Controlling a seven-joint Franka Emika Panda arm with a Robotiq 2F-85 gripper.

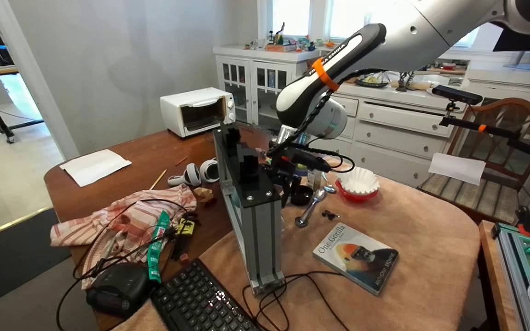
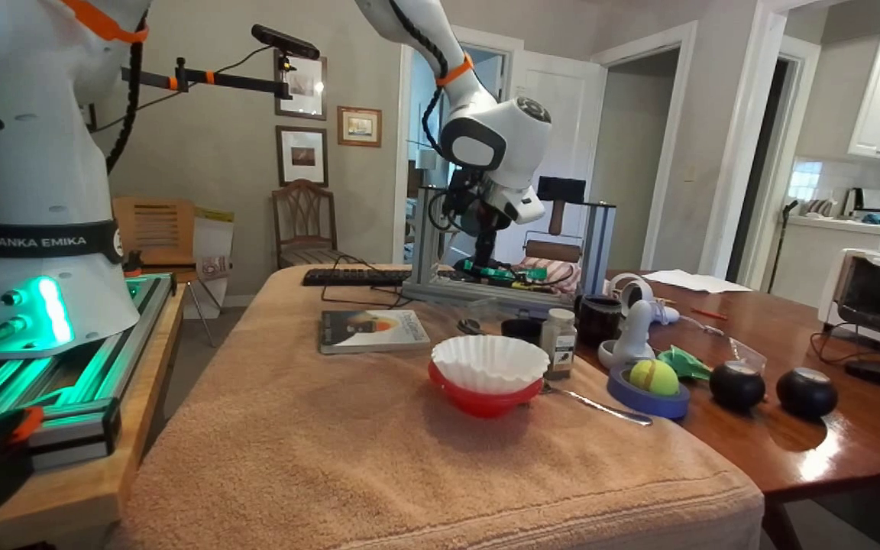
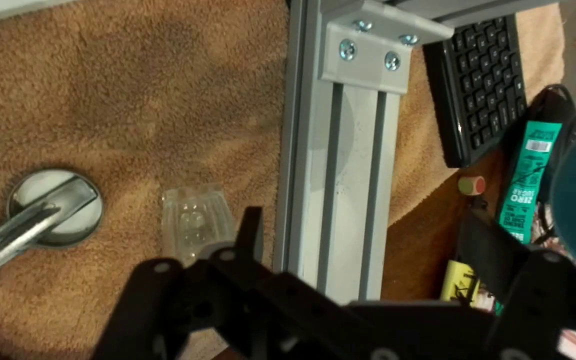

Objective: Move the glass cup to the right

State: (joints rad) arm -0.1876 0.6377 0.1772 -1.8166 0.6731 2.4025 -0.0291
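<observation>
The clear glass cup (image 3: 195,220) shows in the wrist view, lying on its side or tilted on the brown towel, left of the metal frame. Its lower part is hidden behind my left finger. A faint clear shape in an exterior view (image 2: 490,308) seems to be the cup; elsewhere the frame mostly hides it. My gripper (image 3: 368,242) is open and empty, its fingers wide apart, above the metal frame's bar. The cup is beside and outside the left finger. The gripper also shows in both exterior views (image 1: 287,188) (image 2: 484,248), pointing down beside the frame.
The upright metal frame (image 1: 265,243) stands close beside the gripper. A metal-handled tool (image 3: 55,207) lies left of the cup. A book (image 1: 357,257), a red bowl with white paper liner (image 2: 486,397), a jar (image 2: 559,344), keyboard (image 1: 200,299) and cables are around.
</observation>
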